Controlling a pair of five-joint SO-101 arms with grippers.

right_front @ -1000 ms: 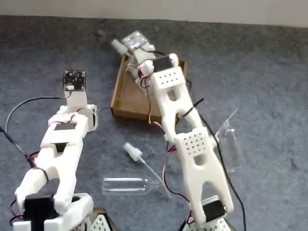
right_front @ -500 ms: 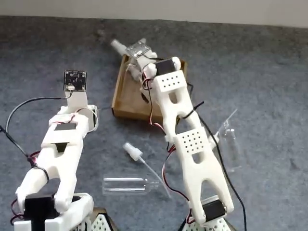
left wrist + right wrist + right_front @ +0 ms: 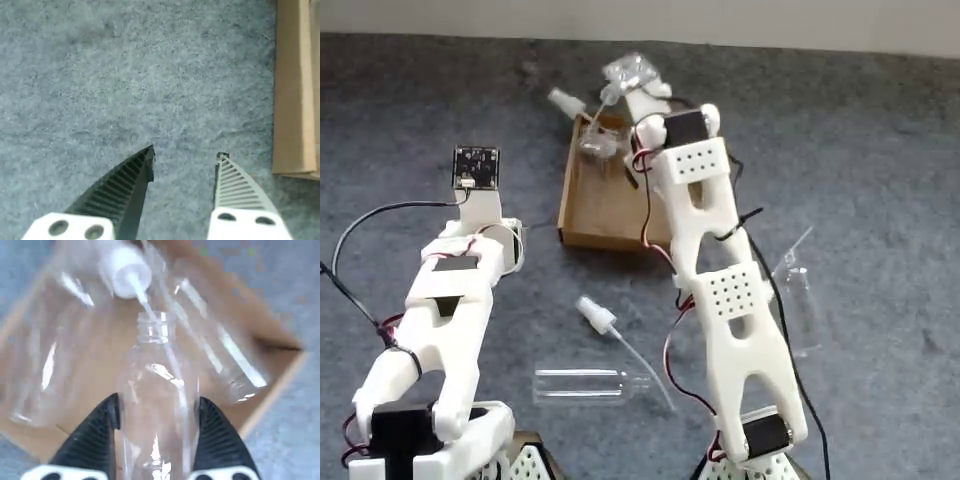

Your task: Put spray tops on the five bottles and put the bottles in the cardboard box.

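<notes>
The right gripper (image 3: 157, 402) is clamped around a clear bottle (image 3: 152, 365) above the cardboard box (image 3: 595, 215), with other bottles (image 3: 220, 355) lying just ahead. The left gripper (image 3: 185, 156) gapes empty over the grey surface (image 3: 100, 75), the box just beside it.

Findings: desk (image 3: 880, 140) mottled grey; cardboard box (image 3: 603, 215) plain brown; bottle (image 3: 157, 430) clear, colourless; spray top (image 3: 593, 313) white; arms (image 3: 450, 300) white, black motors; left hand (image 3: 186, 151) ribbed, one finger (image 3: 125, 185) black, the other pale grey
</notes>
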